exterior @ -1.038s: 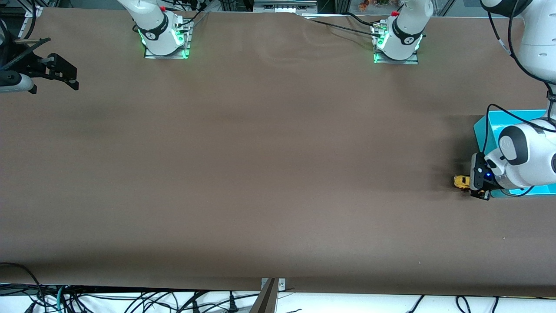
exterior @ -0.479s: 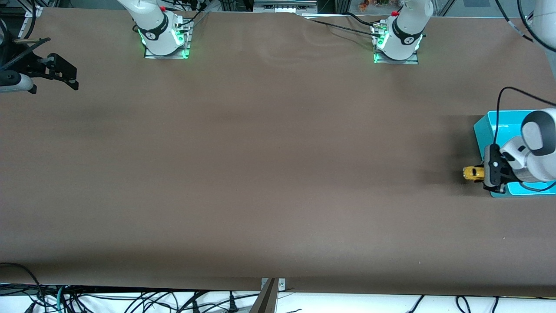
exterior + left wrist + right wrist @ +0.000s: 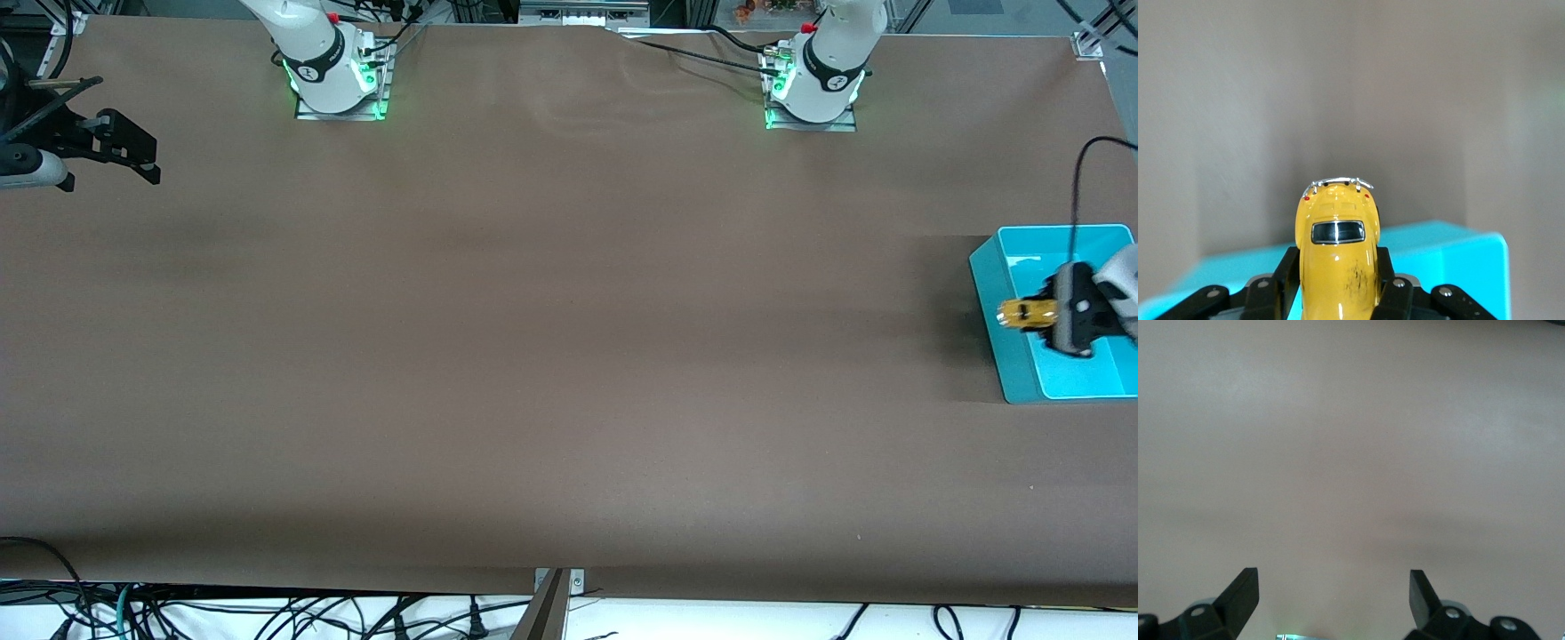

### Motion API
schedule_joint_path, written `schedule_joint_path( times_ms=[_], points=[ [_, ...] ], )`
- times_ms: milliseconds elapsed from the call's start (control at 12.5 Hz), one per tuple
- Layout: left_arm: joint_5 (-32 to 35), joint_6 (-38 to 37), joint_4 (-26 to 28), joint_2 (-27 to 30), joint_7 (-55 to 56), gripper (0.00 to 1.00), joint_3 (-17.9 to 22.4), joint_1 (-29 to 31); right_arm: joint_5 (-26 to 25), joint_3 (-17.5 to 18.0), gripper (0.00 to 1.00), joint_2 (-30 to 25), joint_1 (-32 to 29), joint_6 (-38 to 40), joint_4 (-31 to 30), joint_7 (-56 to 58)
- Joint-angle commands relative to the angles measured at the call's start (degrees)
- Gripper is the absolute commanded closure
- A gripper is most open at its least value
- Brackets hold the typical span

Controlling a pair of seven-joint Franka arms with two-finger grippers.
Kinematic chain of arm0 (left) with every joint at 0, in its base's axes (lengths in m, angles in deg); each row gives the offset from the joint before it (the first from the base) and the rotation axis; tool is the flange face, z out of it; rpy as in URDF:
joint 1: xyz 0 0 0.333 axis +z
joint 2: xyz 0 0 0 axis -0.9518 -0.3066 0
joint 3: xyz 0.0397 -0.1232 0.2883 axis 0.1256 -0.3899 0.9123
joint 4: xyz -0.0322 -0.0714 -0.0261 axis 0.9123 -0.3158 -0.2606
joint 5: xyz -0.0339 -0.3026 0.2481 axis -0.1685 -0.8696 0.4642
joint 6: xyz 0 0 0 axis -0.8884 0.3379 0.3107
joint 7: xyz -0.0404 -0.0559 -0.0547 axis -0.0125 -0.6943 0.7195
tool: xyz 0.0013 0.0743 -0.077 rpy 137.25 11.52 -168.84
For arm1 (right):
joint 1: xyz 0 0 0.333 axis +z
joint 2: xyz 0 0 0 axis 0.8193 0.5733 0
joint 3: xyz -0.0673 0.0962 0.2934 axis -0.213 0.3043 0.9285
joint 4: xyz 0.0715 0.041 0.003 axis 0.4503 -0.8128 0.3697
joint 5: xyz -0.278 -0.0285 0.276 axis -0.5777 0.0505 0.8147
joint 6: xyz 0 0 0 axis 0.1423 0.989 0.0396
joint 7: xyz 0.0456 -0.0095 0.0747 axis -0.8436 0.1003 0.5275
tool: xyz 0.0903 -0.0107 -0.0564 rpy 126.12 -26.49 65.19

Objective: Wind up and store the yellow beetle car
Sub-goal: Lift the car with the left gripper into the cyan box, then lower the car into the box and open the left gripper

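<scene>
The left gripper [image 3: 1040, 313] squeezes the yellow beetle car [image 3: 1337, 257], round and shiny with a dark window, over the blue bin [image 3: 987, 267]. The right gripper [image 3: 1333, 593] waits at nine o'clock, fingers wide.

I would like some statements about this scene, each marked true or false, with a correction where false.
1. The left tool is shut on the yellow beetle car. True.
2. The car is over the turquoise bin. True.
3. The right tool holds a second car. False: it is open and holds nothing.
4. The bin sits at the right arm's end of the table. False: it is at the left arm's end.
5. The car rests on the table. False: the left tool holds it up.
</scene>
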Motion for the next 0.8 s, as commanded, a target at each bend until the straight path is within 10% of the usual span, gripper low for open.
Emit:
schedule_joint_path(
  times_ms=[0,719],
  points=[
    [1.95,-1.26,0.42,0.30,-6.35,0.76,-0.55,5.09,-0.46,-0.29,0.00,-0.15,0.52,1.50,1.11,-1.05],
    [5.12,7.62,2.62,-9.09,-10.58,0.72,-0.64,14.07,2.07,-0.73,0.00,0.20,0.43,0.53,1.02,-2.02]
  ],
)
